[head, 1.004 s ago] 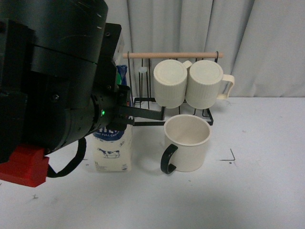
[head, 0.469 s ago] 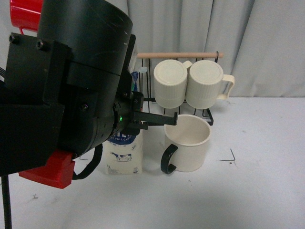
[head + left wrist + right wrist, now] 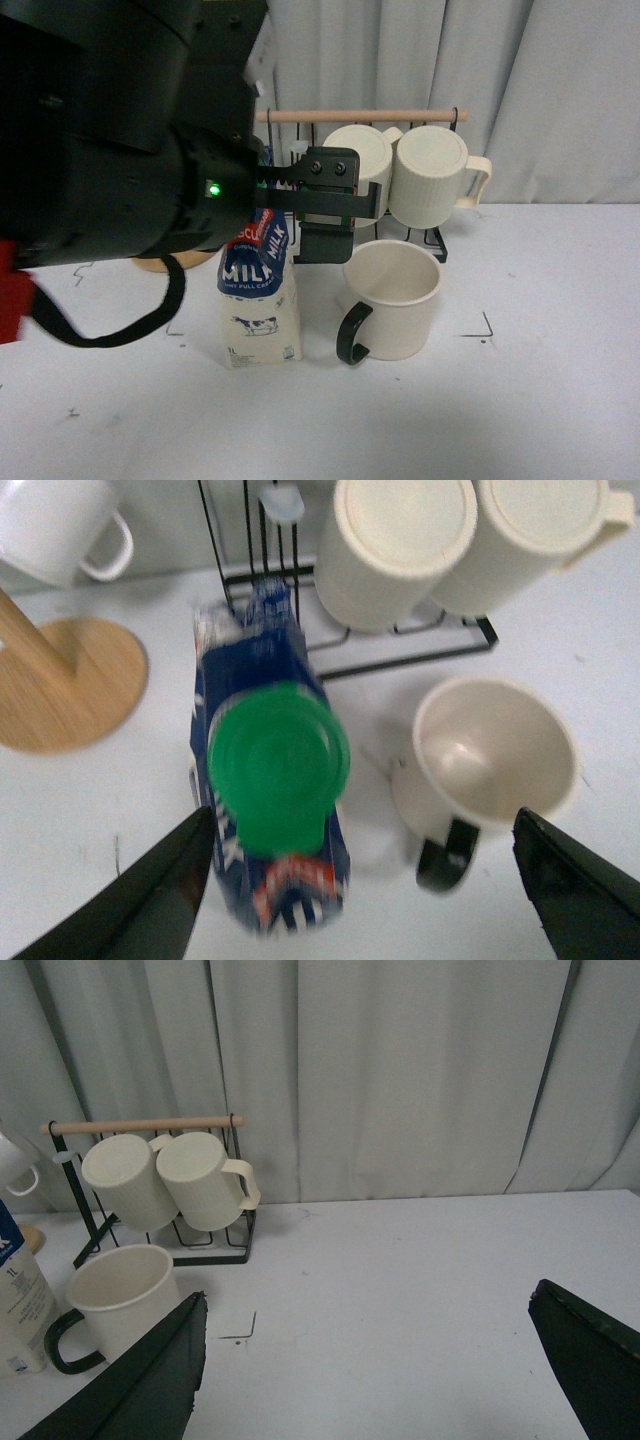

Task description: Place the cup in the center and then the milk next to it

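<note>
Cup [image 3: 395, 298] sits mid-frame on the white tabletop [image 3: 520, 400], black handle toward lower left. Milk [image 3: 260, 300] stands upright just left of it, a small gap between. Left tool [image 3: 360, 880] is spread wide above the carton, gripping nothing; green cap [image 3: 279, 761] shows between its fingers [image 3: 150, 895] in the left wrist view. Right tool [image 3: 380, 1360] is also spread, empty, over bare tabletop. 2 ribbed mugs [image 3: 400, 175] hang on the rack [image 3: 360, 117] at upper center.

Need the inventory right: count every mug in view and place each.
4: two ribbed mugs hang on the rack, the cup stands right of the milk, one small white mug hangs far left. Others may be hidden.
</note>
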